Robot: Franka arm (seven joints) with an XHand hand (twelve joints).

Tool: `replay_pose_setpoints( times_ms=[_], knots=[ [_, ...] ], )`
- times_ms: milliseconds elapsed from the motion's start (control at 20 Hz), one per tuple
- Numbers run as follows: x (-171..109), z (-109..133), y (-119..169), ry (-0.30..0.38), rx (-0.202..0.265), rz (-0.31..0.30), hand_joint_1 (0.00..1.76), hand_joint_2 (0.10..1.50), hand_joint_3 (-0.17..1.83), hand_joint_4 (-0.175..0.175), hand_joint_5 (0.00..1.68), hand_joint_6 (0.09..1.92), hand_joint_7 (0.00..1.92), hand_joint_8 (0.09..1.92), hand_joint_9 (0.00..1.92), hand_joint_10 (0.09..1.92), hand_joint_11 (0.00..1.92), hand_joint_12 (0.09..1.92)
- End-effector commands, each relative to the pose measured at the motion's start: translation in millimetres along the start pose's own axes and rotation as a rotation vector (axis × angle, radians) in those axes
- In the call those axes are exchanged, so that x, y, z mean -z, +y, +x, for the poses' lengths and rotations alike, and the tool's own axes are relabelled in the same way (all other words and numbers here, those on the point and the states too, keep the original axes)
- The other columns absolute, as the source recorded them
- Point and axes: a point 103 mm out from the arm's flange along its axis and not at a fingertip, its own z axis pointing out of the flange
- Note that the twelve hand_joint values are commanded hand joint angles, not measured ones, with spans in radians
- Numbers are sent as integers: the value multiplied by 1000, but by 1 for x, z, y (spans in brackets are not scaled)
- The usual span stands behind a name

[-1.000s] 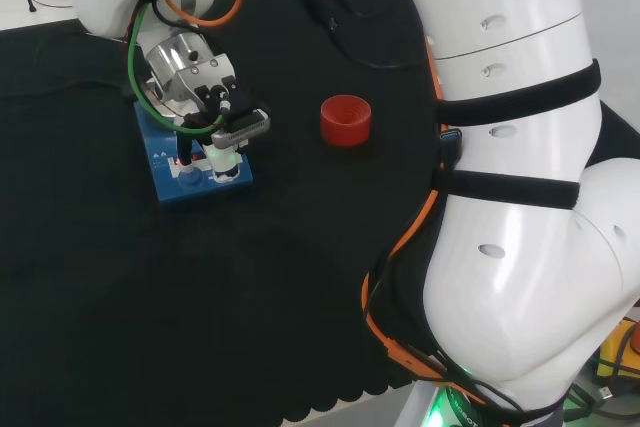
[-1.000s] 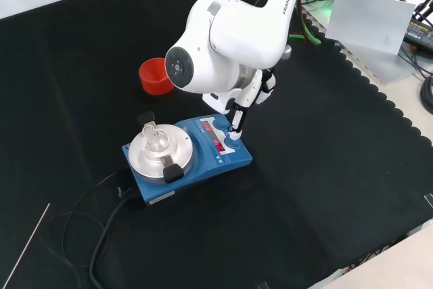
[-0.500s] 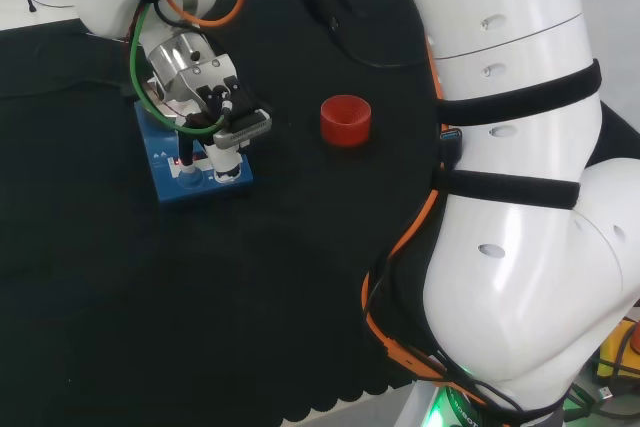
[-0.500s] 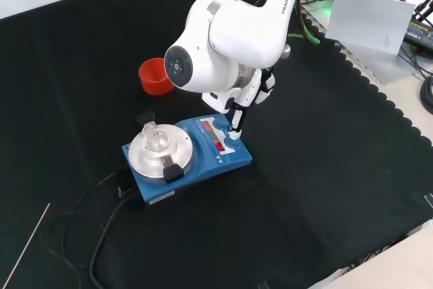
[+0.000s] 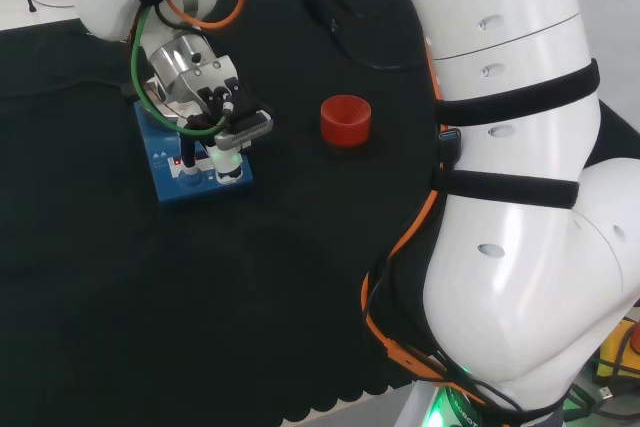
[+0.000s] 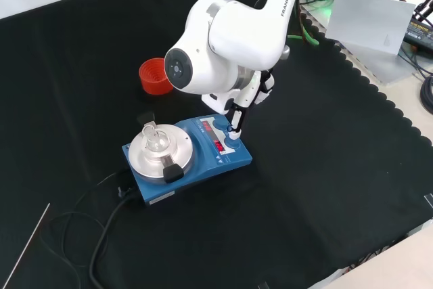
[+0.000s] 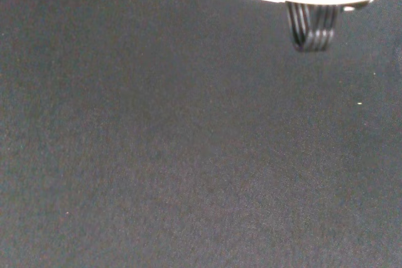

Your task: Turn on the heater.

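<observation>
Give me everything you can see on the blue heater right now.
The heater is a flat blue box on the black cloth, with a round silvery plate carrying a small clear glass vessel. Its sloped control panel shows red lit readouts and faces the arm. A black cable trails from its far end. The robot hand reaches a finger down onto a knob on that panel.

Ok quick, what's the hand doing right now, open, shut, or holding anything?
Hand: holding nothing; a finger points down at the blue heater's control panel. Open or shut cannot be told.
</observation>
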Motion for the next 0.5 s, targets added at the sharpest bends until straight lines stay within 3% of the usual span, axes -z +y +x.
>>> replay_pose_setpoints(
  times_ms=[50, 500],
  knots=[
    [0, -2, 0, 10, 0, -4, 1560, 560, 1226, -29, 353, 93, 1907, 1610, 1920, 1645, 1920, 1746],
    [0, 0, 2, 6, -2, -2, 1563, 559, 1227, -29, 365, 92, 1907, 1608, 1920, 1644, 1920, 1745]
  ],
)
